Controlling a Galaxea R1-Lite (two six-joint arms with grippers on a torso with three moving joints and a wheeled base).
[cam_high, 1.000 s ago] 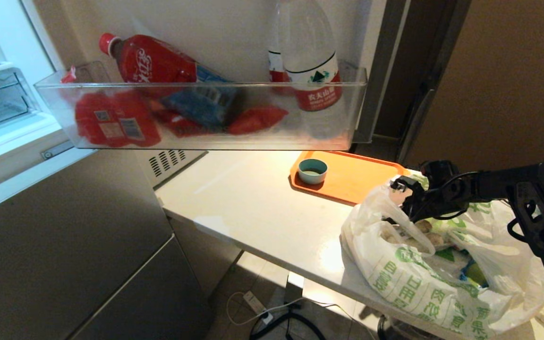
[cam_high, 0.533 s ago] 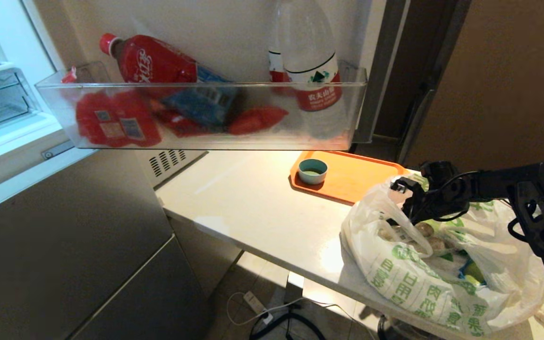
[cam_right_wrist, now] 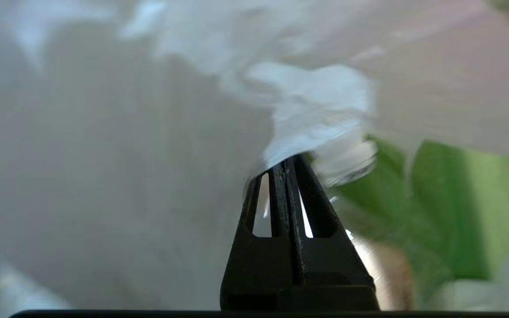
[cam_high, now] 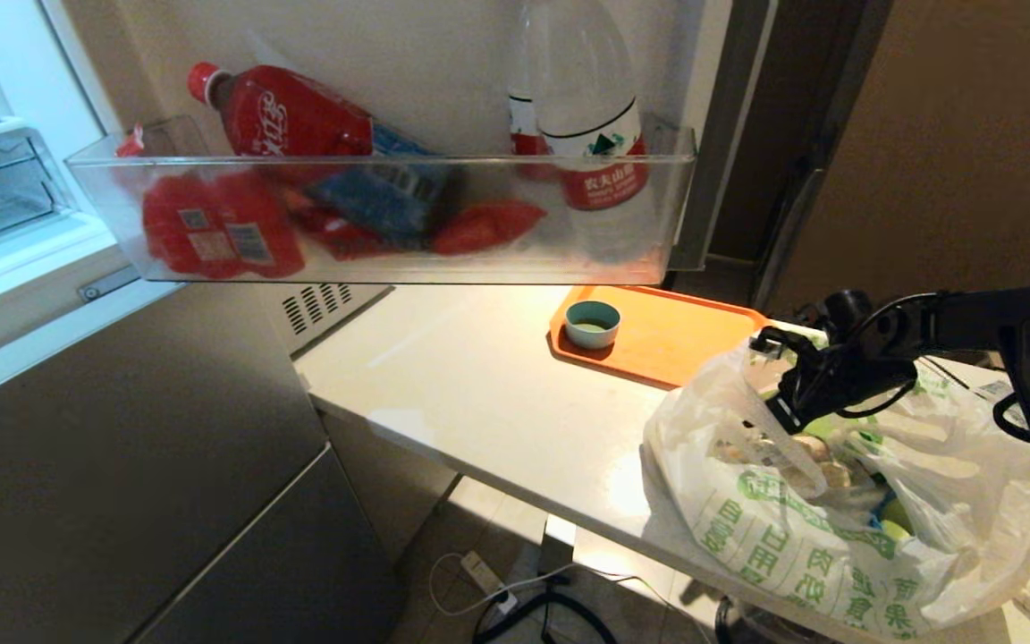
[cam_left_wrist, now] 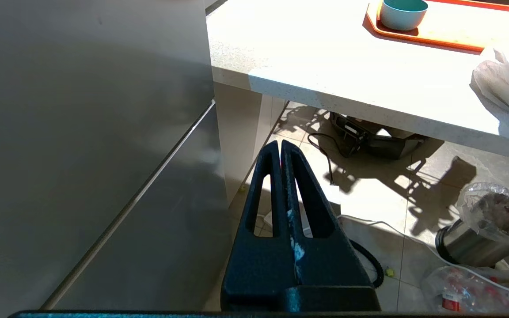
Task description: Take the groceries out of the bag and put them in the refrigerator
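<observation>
The white bag with green characters sits on the counter's near right end, its mouth open. Pale beige lumps and a yellow-green pack of the groceries show inside. My right gripper reaches into the mouth from the right, shut, with the bag's white film pinched at its tips. The grey-steel refrigerator stands at left with its upper door swung open. My left gripper hangs shut and empty low beside the fridge front.
The open door's clear bin holds red packs and a water bottle above the counter. An orange tray with a teal cup lies behind the bag. Cables and a steel pot are on the floor.
My right gripper has shut inside the bag's mouth and its wrist has risen a little. The bag's near rim has stayed about where it was. The left arm has kept still.
</observation>
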